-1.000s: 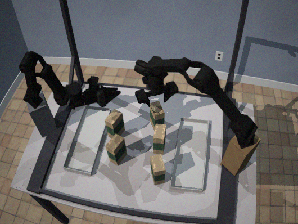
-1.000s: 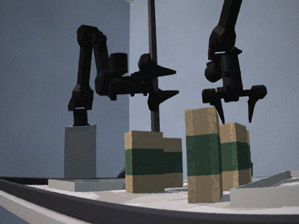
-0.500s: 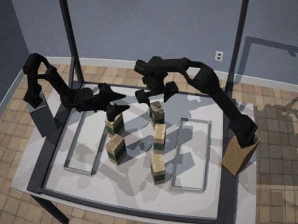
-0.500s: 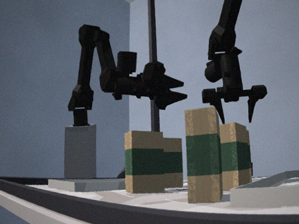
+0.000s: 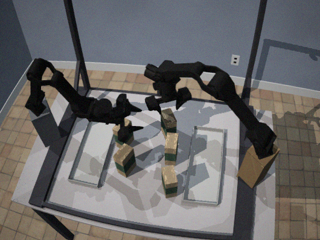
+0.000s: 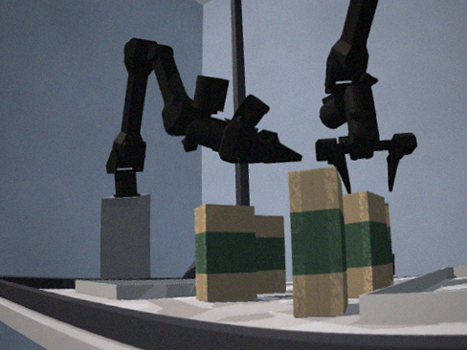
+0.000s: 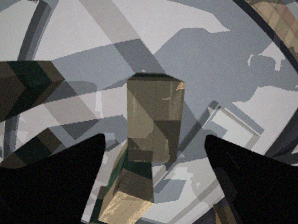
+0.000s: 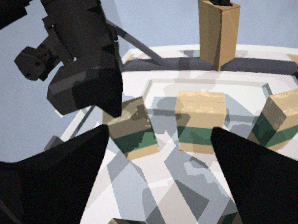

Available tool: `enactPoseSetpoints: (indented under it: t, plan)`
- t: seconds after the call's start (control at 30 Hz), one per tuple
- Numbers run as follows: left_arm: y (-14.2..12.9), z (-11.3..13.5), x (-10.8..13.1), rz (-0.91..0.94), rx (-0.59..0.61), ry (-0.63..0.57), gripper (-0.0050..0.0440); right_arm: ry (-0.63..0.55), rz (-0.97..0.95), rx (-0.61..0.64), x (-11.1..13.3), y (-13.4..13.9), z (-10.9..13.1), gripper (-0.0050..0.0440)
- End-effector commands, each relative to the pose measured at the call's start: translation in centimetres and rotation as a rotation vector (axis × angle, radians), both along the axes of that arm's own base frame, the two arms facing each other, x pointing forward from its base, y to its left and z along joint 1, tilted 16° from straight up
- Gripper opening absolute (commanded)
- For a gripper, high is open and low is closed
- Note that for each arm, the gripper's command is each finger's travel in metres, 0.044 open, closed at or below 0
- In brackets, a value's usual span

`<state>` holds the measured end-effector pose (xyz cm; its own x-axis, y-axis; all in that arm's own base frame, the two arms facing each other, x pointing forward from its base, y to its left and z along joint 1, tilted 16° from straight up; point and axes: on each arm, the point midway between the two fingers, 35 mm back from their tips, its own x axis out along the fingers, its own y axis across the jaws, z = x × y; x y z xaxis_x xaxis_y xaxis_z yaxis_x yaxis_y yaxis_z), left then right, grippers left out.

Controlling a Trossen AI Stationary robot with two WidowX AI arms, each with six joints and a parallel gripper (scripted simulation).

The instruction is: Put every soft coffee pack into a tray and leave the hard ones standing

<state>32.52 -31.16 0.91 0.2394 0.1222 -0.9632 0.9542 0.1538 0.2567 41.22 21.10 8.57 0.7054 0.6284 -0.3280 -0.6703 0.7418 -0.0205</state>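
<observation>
1. The bench (image 5: 121, 211) (image 6: 173, 308) (image 7: 100, 40) (image 8: 160, 172) looks smooth and matt.
2. On it, the coffee bricks (image 5: 171, 148) (image 6: 317, 243) (image 7: 155, 110) (image 8: 200, 115) show mottled, faintly glossy wrapping.
3. The trays (image 5: 186, 169) (image 6: 412, 307) (image 7: 240, 120) (image 8: 200, 81) on it look smooth, like plastic.
4. Beyond it, the floor (image 5: 287, 181) (image 7: 280, 20) is tiled; the wall (image 5: 181, 36) (image 6: 83, 47) (image 8: 150, 20) looks matt.
</observation>
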Motion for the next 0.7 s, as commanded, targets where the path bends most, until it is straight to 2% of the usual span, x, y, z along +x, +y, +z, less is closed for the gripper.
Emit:
enactPoseSetpoints:
  t: [0.0, 0.03, 0.1, 0.53, 0.67]
  plan:
    - [-0.3, 1.0, 0.2, -0.004, -0.016, -0.017, 0.0358, 0.089, -0.063, 0.046, 1.1, -0.1, 0.6, 0.0353]
    - [-0.3, 1.0, 0.2, -0.004, -0.016, -0.017, 0.0358, 0.089, -0.063, 0.046, 1.1, -0.1, 0.6, 0.0353]
    - [-0.3, 1.0, 0.2, -0.004, -0.016, -0.017, 0.0358, 0.151, -0.106, 0.072, 2.1, -0.7, -0.2, 0.0353]
    - [-0.3, 1.0, 0.2, -0.004, -0.016, -0.017, 0.0358, 0.503, -0.388, 0.227, 3.6, -2.0, -1.4, 0.0353]
    - [-0.3, 1.0, 0.2, -0.004, -0.016, -0.017, 0.0358, 0.529, -0.417, 0.240, 4.0, -2.7, -1.8, 0.0353]
